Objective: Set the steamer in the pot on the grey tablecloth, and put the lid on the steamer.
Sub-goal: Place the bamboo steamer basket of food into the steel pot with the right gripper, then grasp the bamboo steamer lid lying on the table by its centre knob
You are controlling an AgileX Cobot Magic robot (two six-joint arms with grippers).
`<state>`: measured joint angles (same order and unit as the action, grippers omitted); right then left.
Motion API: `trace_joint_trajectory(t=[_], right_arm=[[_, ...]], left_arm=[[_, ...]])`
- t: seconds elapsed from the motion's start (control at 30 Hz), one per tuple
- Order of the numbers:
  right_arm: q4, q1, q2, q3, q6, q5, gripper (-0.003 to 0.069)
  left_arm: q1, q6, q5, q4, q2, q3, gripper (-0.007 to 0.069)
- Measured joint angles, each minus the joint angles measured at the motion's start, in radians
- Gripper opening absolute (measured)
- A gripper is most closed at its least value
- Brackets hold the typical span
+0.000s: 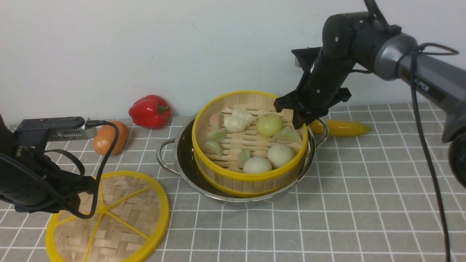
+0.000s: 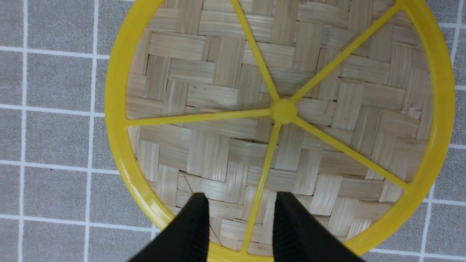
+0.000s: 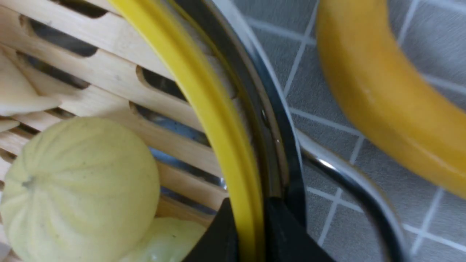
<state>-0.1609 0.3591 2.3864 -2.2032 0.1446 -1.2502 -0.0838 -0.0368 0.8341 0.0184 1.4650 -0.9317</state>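
Grey tablecloth [image 1: 364,203] with a white grid covers the surface, plain wall behind. Steamer [image 1: 247,177] sits inside the pot [image 1: 187,174], apparently tipped, crowding the pot's right side with a gap at its left. Right tool [image 3: 251,233] is clenched on the steamer's yellow rim beside the pot's right handle. Lid [image 2: 284,111] lies flat, left of the pot and nearer the robot. Left tool [image 2: 240,203] hangs directly over it, jaws parted astride one spoke, grasping nothing. Judgement: left arm is nearer, and the lid must travel rightward to the pot.
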Motion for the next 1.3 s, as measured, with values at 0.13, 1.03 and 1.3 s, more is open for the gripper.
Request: trace_joint_trajectory(t=[0.13,1.03,1.3], right_arm=[[-0.019,0.001,0.017,0.0,0.0,0.001,0.008],[-0.071,0.001,-0.032,-0.108,0.001,0.014,0.0458],[-0.073,-0.013,-0.357,-0.151,-0.008,0.021,0.0466]], left_arm=[[0.0,0.0,0.0,0.0,0.0,0.0,0.0243],[0.0,-0.024,-0.085,0.103,0.047,0.0,0.0243],[0.0,-0.049,-0.195,0.129,0.188,-0.001,0.0243]])
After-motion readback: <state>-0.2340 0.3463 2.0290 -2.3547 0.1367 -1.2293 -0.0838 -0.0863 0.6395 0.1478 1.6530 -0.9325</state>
